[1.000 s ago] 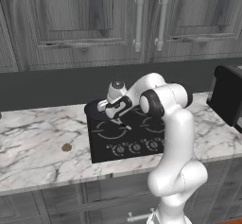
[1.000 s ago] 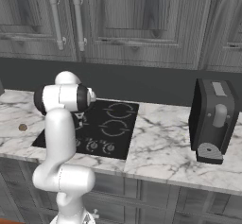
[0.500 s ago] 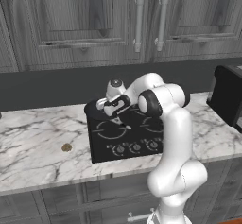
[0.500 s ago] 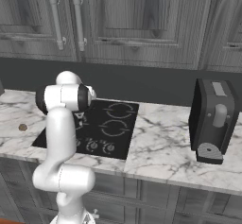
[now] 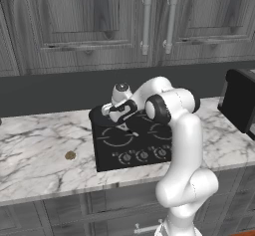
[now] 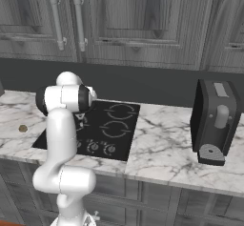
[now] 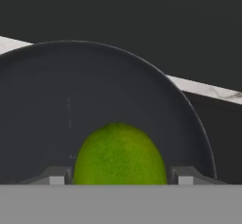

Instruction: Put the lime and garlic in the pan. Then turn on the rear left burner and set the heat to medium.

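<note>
Lime point(image 7: 119, 154) dead ahead in my hand view, bright green, sitting inside the pan point(image 7: 94, 86) with the dark rim curving around it. My fingers point(image 7: 56, 176) show one tip on each side of it, right alongside, but whether they press the lime or stand just off it I cannot tell. No call on that.

From the left base view, my hand point(image 5: 119, 111) is down over the pan point(image 5: 98, 114), which sits at the rear left corner of the black glass cooktop point(image 5: 137, 145). White ring outlines mark the burners, and a row of small grey knobs point(image 5: 143, 155) runs along the cooktop's front edge.

Out on the marble surface point(image 5: 40, 165), white with grey veins, the garlic point(image 5: 70, 155) lies as a small tan lump, well apart from the pan, left of the cooktop. In the right base view it shows too point(image 6: 22, 128), near the left edge.

On the right end of the surface stands a dark coffee machine point(image 6: 214, 122), well clear of the cooktop. Behind everything, a dark backsplash point(image 6: 143, 87), and above it grey wood-grain cabinets point(image 6: 143, 25) with long metal handles point(image 6: 78, 15).
</note>
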Robot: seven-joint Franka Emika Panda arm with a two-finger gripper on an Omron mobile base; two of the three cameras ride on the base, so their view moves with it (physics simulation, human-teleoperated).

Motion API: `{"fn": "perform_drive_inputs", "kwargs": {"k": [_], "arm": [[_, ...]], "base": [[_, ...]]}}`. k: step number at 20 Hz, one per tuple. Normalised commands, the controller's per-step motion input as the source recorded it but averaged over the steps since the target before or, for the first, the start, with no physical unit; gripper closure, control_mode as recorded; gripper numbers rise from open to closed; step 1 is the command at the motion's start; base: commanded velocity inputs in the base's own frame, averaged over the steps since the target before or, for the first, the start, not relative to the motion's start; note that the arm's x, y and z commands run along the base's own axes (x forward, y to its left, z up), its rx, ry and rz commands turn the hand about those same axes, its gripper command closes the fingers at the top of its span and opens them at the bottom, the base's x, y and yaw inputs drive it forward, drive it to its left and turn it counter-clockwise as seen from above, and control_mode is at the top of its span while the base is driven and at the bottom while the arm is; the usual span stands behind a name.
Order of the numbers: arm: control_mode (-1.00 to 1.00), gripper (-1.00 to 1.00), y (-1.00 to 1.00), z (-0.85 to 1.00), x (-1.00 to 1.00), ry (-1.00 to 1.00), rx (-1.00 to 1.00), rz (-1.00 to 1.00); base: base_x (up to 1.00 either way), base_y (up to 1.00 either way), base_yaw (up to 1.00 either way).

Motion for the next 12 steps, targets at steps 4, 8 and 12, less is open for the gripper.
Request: {"fn": "perform_drive_inputs", "kwargs": {"k": [4,8,12], "arm": [[-1.00,-1.00,0.00,0.00,0.00,0.00,0.00,0.00],[-1.00,-1.00,0.00,0.04,-0.02,0.00,0.00,0.00],[-1.00,-1.00,0.00,0.19,-0.09,0.00,0.00,0.00]], "base": [[0.00,0.00,0.00],[0.00,0.00,0.00],[0.00,0.00,0.00]]}}
